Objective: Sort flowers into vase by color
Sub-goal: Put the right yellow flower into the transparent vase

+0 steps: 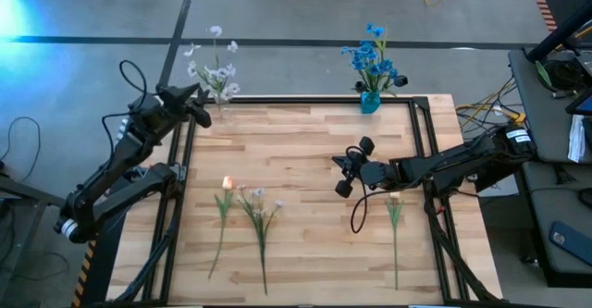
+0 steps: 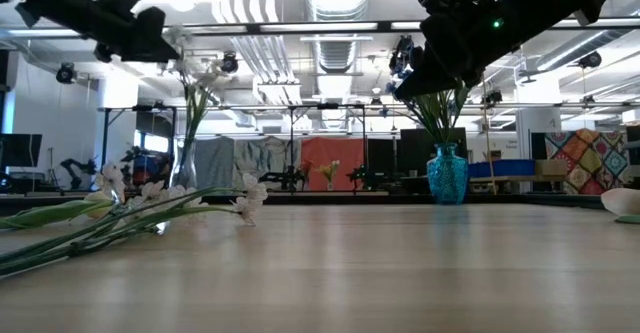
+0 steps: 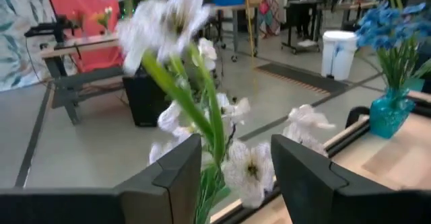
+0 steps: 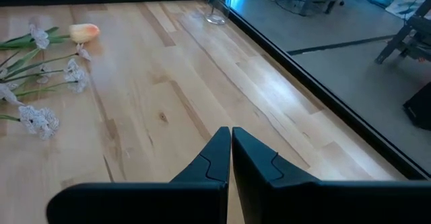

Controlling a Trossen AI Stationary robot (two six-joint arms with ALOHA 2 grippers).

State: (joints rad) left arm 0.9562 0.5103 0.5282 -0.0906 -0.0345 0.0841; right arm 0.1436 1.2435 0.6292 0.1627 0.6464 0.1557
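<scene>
A clear vase [image 1: 222,103] at the table's far left corner holds white-lilac flowers [image 1: 215,67]. A blue vase [image 1: 370,102] at the far edge holds blue flowers [image 1: 373,56]. My left gripper [image 1: 203,106] is open and level at the clear vase; in the left wrist view a green stem [image 3: 215,126] of the white bunch stands in the gap of that gripper [image 3: 236,150]. My right gripper [image 1: 339,165] hangs shut and empty over the table's middle right. Lying flat on the wood are a peach tulip [image 1: 228,183], a white-lilac stem [image 1: 259,202] and a second, pale tulip [image 1: 395,200].
The table has a black metal frame [image 1: 305,99] along its far edge and sides. The two left-hand flowers lie side by side, blossoms toward the far edge; the right tulip lies just near of my right arm [image 1: 444,167]. A cable loop [image 1: 361,217] hangs beside it.
</scene>
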